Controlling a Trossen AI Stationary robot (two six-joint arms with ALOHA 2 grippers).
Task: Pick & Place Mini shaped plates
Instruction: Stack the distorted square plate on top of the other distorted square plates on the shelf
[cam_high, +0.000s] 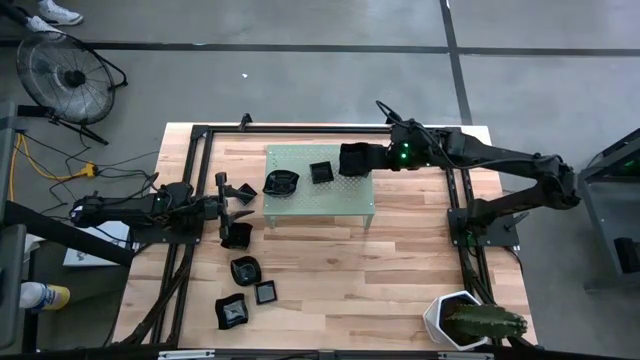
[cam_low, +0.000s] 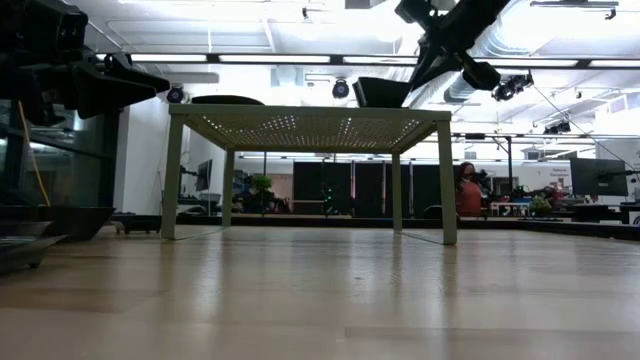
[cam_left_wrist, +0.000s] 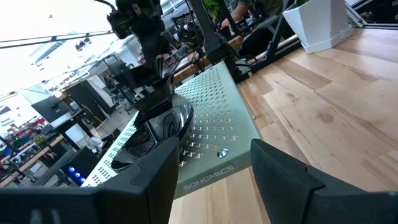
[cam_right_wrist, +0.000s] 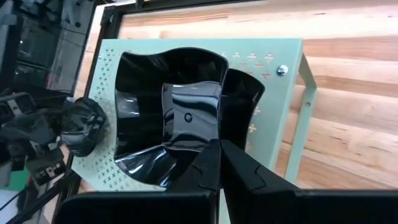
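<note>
Two plates rest on the pale green perforated stand (cam_high: 318, 198): a rounded black plate (cam_high: 281, 183) at its left end and a small square plate (cam_high: 321, 172) near the middle. The right gripper (cam_high: 352, 160) hangs over the stand's right part, its fingers pinched tight on the rim of a wavy-edged black plate (cam_right_wrist: 171, 118); in the right wrist view that plate fills the middle of the picture and covers the square one beneath.

Four more black plates lie on the wooden table (cam_high: 400, 270) left of the stand: one just beside the left gripper (cam_high: 235, 193), three (cam_high: 245, 270) nearer the table's front edge. The left gripper sits just off the stand's left end, fingers part open, holding nothing.

A white hexagonal pot with a cactus (cam_high: 455, 318) stands at the front right corner. A floor fan (cam_high: 62, 75) sits beyond the table.

From the low view, the plates on the stand are hidden except for dark edges.
</note>
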